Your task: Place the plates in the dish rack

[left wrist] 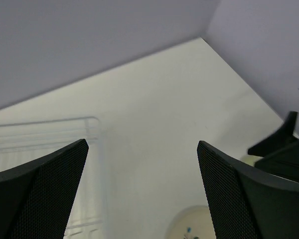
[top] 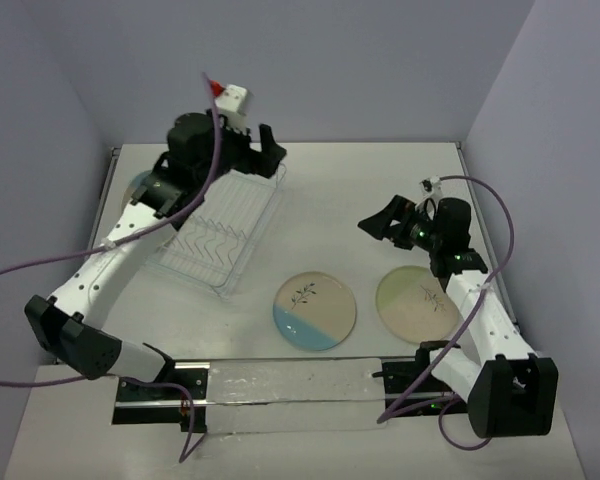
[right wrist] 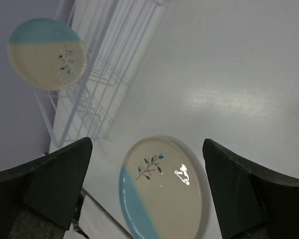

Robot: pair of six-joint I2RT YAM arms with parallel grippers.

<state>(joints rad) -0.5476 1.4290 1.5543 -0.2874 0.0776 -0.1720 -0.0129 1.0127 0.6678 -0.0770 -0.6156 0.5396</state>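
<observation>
Three round cream plates in play, each with a dark twig sprig, two flat on the table (top: 380,170) outside the dish rack (top: 220,238). The first blue plate (top: 314,310) lies just off the rack's near right corner. The green plate (top: 417,300) sits farther right. The second blue plate (right wrist: 47,54) stands in the rack's left side. One silvery wire rack. The left gripper (left wrist: 142,149) hovers over its far end, fingers spread, empty. The right gripper (right wrist: 147,149), well right of the rack, is spread wide too, holding nothing.

Blue-segment plate (top: 314,311) near dish rack (top: 228,228)
</observation>
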